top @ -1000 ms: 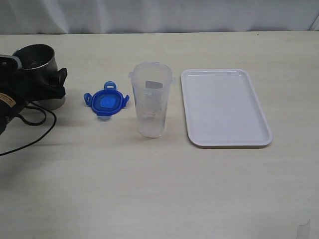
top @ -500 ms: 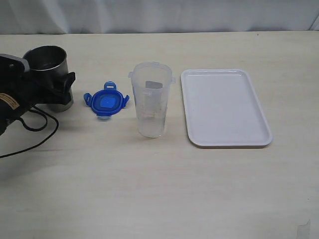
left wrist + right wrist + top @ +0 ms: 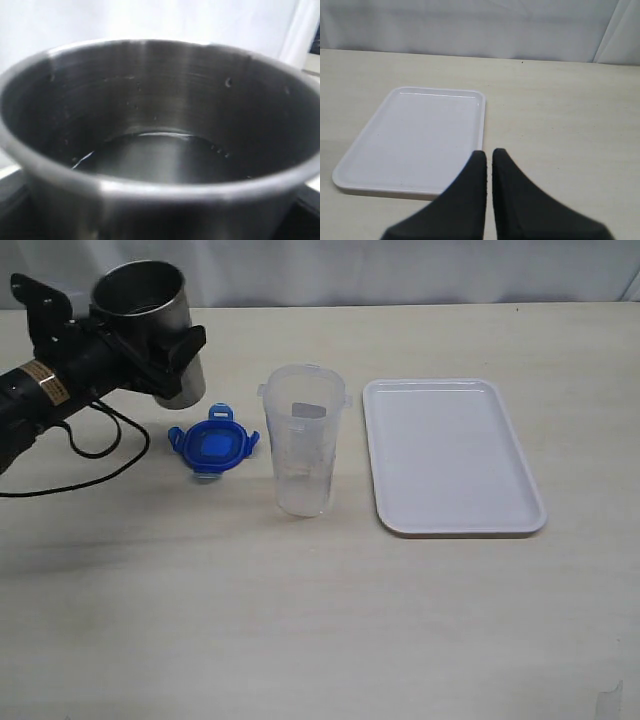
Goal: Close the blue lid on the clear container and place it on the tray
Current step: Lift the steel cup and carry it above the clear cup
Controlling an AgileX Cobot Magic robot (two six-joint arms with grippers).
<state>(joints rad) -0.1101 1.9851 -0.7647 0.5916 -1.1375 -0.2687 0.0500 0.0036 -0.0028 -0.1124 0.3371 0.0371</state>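
**Pale tabletop (image 3: 300, 620), steel cup (image 3: 140, 315) held aloft**

The steel cup is gripped by the left end effector (image 3: 160, 355) above the tabletop. The right end effector (image 3: 488, 165) is clenched on nothing, near the tray (image 3: 410, 135). The blue lid (image 3: 213, 444) is laid flat beside the upright, uncovered clear container (image 3: 303, 455), which is set between lid and tray.

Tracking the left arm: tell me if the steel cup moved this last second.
Yes: the steel cup moved up and right in the exterior view, nearer the unmoved blue lid.
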